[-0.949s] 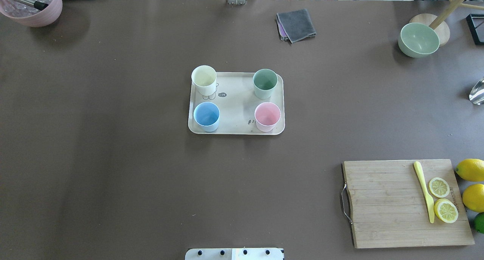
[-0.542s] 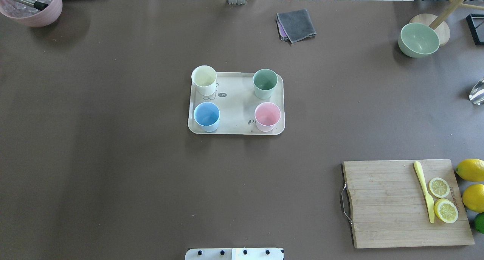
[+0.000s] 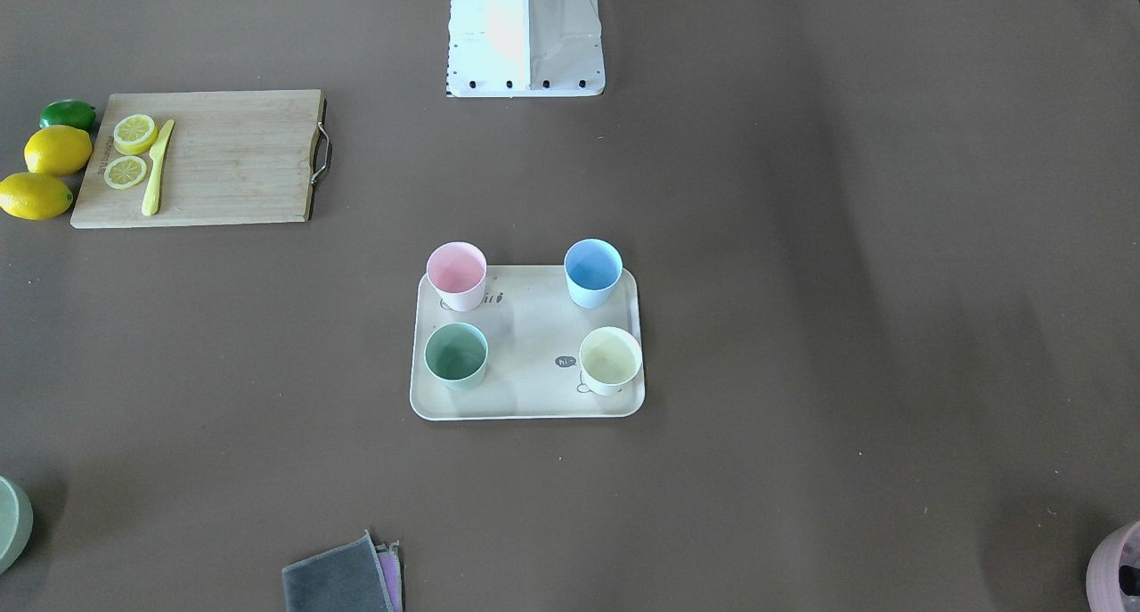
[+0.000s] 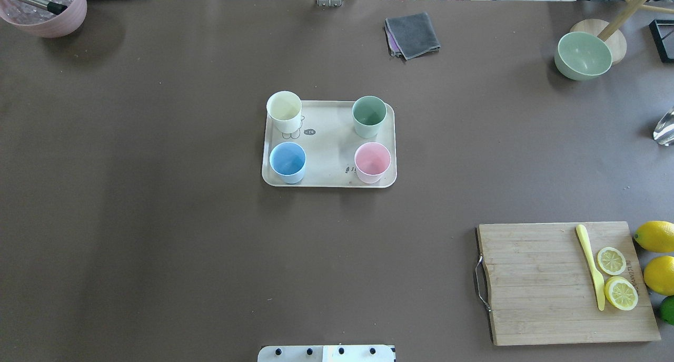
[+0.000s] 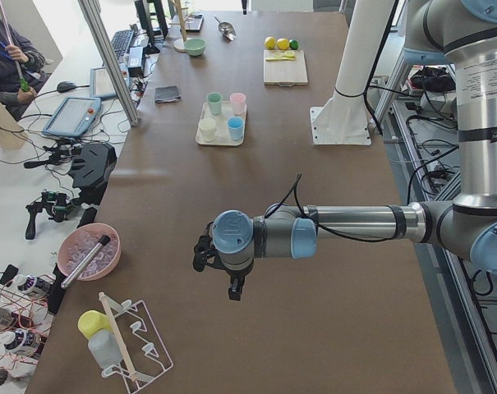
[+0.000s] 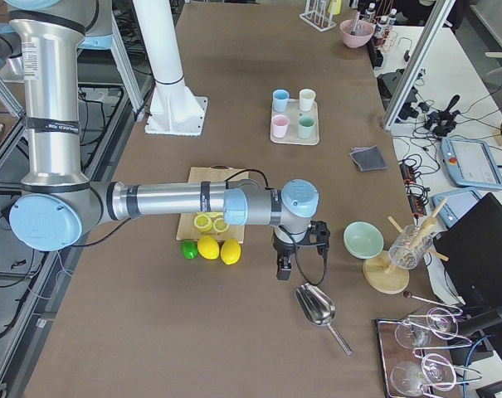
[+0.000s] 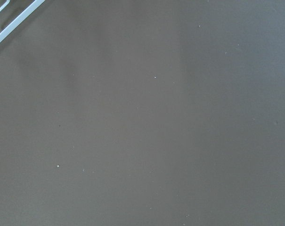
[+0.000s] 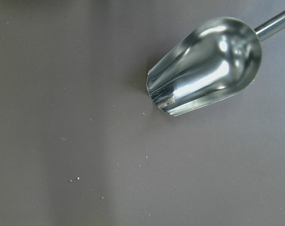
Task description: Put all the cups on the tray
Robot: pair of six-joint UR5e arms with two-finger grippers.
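Nothing has shifted: the cream cup (image 4: 284,110), green cup (image 4: 369,115), blue cup (image 4: 287,162) and pink cup (image 4: 372,162) all stand on the tray (image 4: 329,156), so the task looks finished. The left gripper (image 5: 223,275) and right gripper (image 6: 296,253) hang well away; open or closed, I cannot tell.

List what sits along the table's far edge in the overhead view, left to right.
mauve container → folded grey cloth → sage green bowl
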